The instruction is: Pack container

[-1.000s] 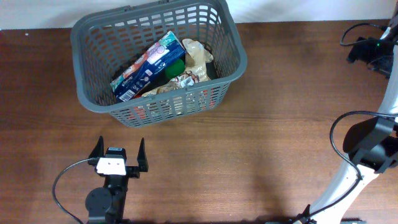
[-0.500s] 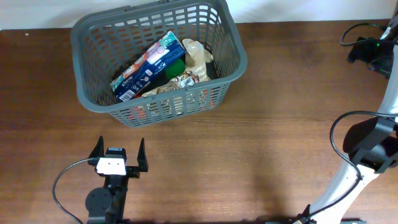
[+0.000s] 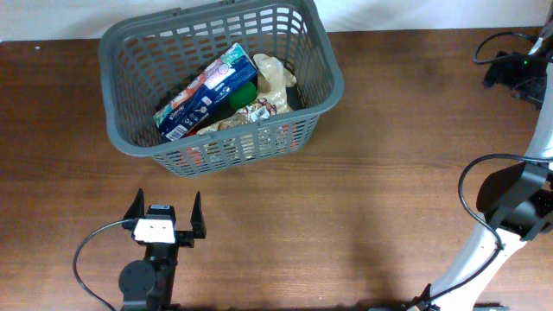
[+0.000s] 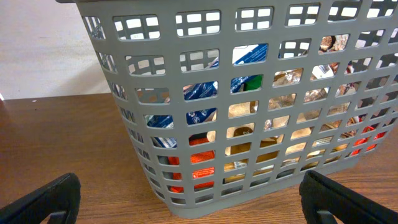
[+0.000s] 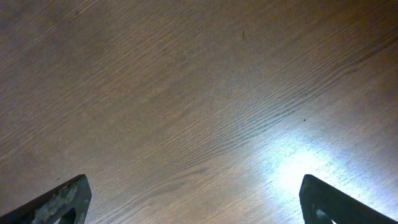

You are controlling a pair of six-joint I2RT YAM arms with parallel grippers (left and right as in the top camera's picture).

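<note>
The dark grey slotted basket (image 3: 320, 53) stands at the back of the wooden table. It holds a blue box (image 3: 206, 91), a green item (image 3: 246, 92) and crinkly snack packets (image 3: 268, 82). In the left wrist view the basket wall (image 4: 261, 99) fills the frame, with red, blue and tan packs showing through the slots. My left gripper (image 3: 165, 213) is open and empty, a short way in front of the basket's near wall; it also shows in its own view (image 4: 196, 199). My right gripper (image 5: 196, 199) is open and empty above bare wood.
The right arm's base and black cables (image 3: 510, 199) stand at the table's right edge. My right gripper is at the far right back. Brown wood (image 3: 363, 190) lies between the arms.
</note>
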